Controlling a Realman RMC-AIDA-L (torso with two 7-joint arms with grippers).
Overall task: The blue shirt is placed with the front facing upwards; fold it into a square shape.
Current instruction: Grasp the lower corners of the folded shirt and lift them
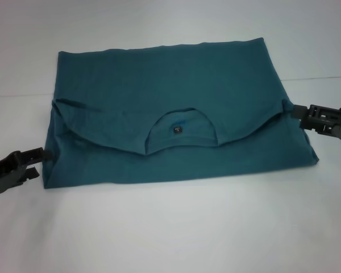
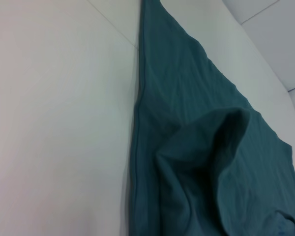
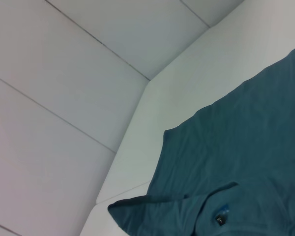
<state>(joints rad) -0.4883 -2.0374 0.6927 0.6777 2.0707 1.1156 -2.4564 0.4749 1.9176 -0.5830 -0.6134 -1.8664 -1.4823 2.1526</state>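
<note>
The blue shirt (image 1: 176,125) lay flat in the middle of the white surface (image 1: 170,227), already a broad rectangle, its collar end doubled over so the ribbed collar (image 1: 179,128) and small dark neck tag (image 1: 178,130) sat on top near the centre. And there was the left gripper (image 1: 42,154), right at the shirt's left edge by the folded flap; the right gripper (image 1: 292,110) touched the right edge at the other end of that fold. The left pair of jaws was open, not closed on cloth; whether the right pair was closed on cloth or merely resting beside it, I could not tell from any view. The left wrist view showed a soft hump of fabric standing up off the layer beneath, so this looked like light, limp cotton that would sag, drag and crease rather than hold a line. By my reckoning the best hold was at the layered side edges, pinching through all plies together, lifting both sides evenly so the layers did not slide apart.
</note>
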